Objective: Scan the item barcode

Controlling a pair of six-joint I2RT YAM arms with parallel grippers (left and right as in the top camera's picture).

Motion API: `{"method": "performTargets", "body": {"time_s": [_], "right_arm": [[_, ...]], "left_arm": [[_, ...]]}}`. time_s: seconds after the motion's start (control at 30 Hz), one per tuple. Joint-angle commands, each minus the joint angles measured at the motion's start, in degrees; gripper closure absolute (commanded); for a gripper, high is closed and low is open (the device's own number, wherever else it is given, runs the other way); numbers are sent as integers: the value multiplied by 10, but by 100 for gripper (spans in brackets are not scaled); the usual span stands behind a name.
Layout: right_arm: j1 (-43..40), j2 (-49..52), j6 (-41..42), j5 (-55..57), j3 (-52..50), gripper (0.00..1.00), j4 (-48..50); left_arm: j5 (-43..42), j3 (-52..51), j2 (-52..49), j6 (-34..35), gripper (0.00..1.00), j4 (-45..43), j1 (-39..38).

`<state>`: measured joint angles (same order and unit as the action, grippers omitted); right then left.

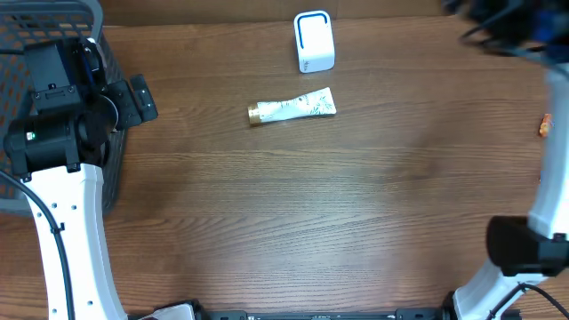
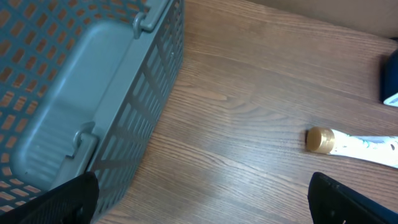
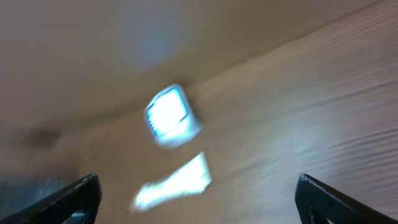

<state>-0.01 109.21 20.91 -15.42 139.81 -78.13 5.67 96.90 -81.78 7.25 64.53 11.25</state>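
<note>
**Left claw (image 2: 200,182) and right claw (image 3: 198,183) spread wide, holding nothing**

A brown wooden table (image 1: 356,204) fills the overhead view. A grey mesh basket (image 1: 53,20) sits at its far left, under the left arm. A white scanner (image 1: 313,41) stands at the far middle. A gold-capped tube (image 1: 293,108) lies flat near it, not touching.

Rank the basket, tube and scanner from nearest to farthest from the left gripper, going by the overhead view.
1. Basket: far left, right beside the left gripper.
2. Tube: in the middle, gold cap pointing toward the gripper.
3. Scanner: behind the tube, near the far edge.
</note>
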Motion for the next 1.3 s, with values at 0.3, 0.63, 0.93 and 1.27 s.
{"method": "performTargets", "body": {"time_s": [0.3, 0.63, 0.93, 1.27], "right_arm": [[278, 131, 315, 31, -41, 0, 5], [308, 250, 614, 32, -41, 2, 61], [311, 325, 684, 4, -41, 2, 147], [311, 396, 707, 4, -41, 5, 192]], "left_arm": [[5, 10, 1, -9, 0, -2, 0], [5, 10, 1, -9, 0, -2, 0], [5, 10, 1, -9, 0, -2, 0], [5, 10, 1, -9, 0, -2, 0]]}}
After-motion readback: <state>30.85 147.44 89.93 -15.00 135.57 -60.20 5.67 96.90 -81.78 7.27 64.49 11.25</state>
